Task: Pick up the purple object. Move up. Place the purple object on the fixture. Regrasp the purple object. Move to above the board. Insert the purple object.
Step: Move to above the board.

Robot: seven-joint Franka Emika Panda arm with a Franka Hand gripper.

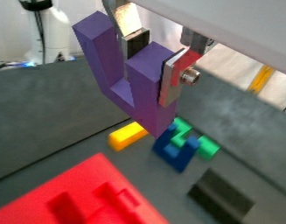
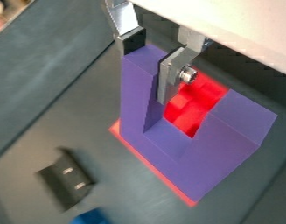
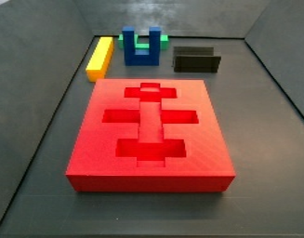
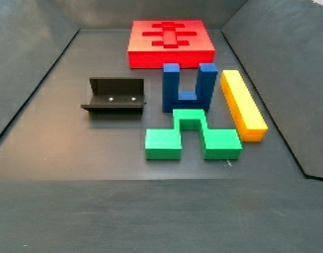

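Overhead, the hand point(image 1: 152, 63) (seen only by wrist cameras) clamps the purple object point(image 1: 124, 72) above the board point(image 2: 194, 103).

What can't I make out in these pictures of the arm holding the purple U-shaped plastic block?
Side views: the gripper, aloft above the pieces and shut on the violet-purple matte U-shaped block, lies outside both frames; its height is not shown there.
Wrist view: that block hides most of the flat red board.
Wrist view: the blue block is cut by the picture's edge.
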